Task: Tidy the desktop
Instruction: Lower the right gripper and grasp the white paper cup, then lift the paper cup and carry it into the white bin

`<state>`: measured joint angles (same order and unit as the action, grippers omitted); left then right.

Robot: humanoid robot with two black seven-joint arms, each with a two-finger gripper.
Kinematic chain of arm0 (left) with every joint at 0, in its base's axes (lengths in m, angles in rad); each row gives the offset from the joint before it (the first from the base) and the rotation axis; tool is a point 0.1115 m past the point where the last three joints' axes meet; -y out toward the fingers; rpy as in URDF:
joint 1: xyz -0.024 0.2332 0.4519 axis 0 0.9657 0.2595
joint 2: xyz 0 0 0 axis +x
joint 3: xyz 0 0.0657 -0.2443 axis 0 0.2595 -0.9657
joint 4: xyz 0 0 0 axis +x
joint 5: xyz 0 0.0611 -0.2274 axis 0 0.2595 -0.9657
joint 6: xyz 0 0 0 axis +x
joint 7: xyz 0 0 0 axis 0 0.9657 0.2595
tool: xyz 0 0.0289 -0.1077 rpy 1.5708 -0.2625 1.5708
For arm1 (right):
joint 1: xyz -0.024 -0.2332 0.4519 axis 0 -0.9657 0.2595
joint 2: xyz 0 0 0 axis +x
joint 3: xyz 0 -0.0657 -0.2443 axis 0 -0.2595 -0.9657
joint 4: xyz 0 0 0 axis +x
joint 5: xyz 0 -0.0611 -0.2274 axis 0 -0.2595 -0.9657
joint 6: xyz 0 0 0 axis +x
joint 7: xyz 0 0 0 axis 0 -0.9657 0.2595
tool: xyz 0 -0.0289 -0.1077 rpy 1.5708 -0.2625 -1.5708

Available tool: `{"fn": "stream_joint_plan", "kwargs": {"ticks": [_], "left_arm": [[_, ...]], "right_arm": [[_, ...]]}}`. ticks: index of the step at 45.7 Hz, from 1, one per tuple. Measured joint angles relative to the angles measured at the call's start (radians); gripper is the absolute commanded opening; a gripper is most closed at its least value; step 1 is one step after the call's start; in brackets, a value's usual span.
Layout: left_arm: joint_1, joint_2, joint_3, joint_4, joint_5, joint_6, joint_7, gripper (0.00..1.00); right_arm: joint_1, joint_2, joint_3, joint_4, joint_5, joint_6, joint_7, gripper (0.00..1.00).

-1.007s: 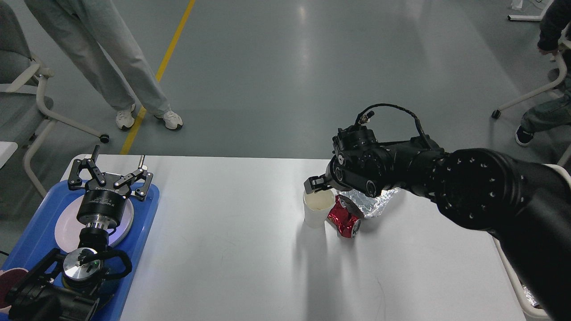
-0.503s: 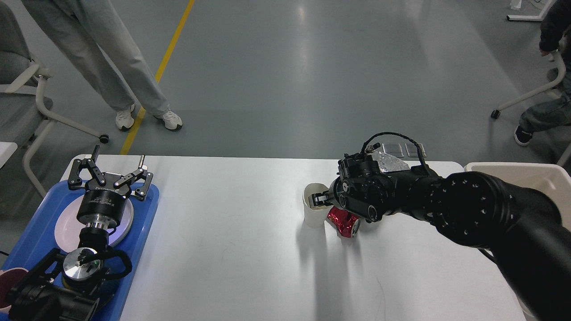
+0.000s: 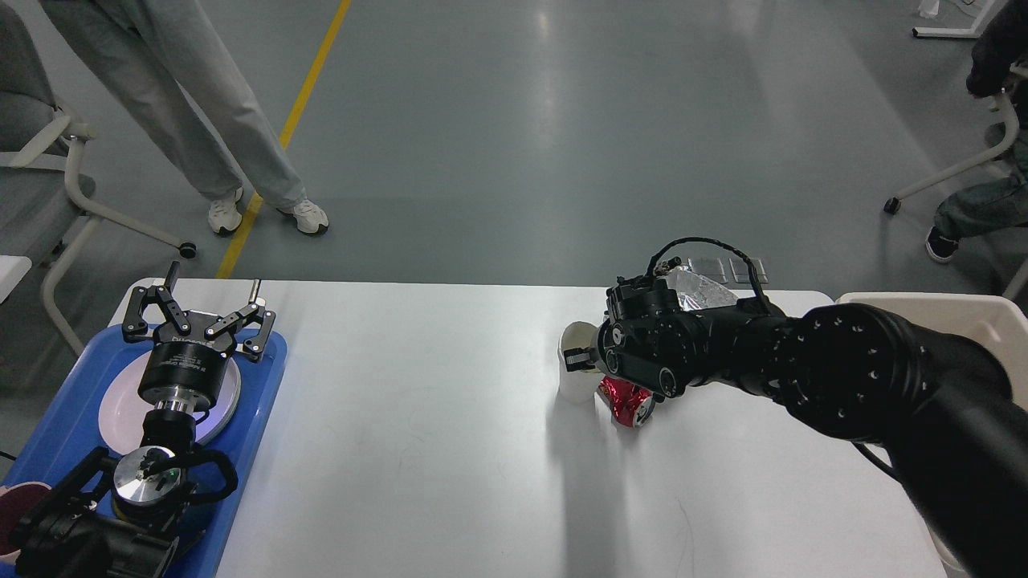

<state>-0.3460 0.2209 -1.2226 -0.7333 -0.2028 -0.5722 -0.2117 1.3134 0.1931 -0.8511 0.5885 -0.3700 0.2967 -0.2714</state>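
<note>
The white desktop spans the view. On its right half stands a white paper cup, tilted a little. My right gripper is shut on the cup's rim, one finger showing against the cup wall. A crushed red can lies right beside the cup, under my right wrist. Crumpled silver foil shows behind the arm near the far edge. My left gripper is open, fingers spread wide, above a white plate on the blue tray at the left end.
A cream bin sits at the desktop's right end, partly behind my right arm. A person's legs stand beyond the far left corner, with chairs at left and far right.
My right arm dropped from above the cup and closed on its rim. Cup and can shifted slightly right. The foil and the cream bin now show behind the arm. Left arm unmoved.
</note>
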Motion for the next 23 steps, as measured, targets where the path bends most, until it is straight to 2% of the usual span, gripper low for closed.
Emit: {"fn": "stream_joint_plan", "kwargs": {"ticks": [14,23], "left_arm": [[0.000,0.000,0.000,0.000,0.000,0.000,0.000,0.96],[0.000,0.000,0.000,0.000,0.000,0.000,0.000,0.96]], "right_arm": [[0.067,-0.012,0.004,0.073,0.027,0.001,0.000,0.00],[0.285,-0.138,-0.001,0.349,0.155,0.019,-0.001,0.00]]}}
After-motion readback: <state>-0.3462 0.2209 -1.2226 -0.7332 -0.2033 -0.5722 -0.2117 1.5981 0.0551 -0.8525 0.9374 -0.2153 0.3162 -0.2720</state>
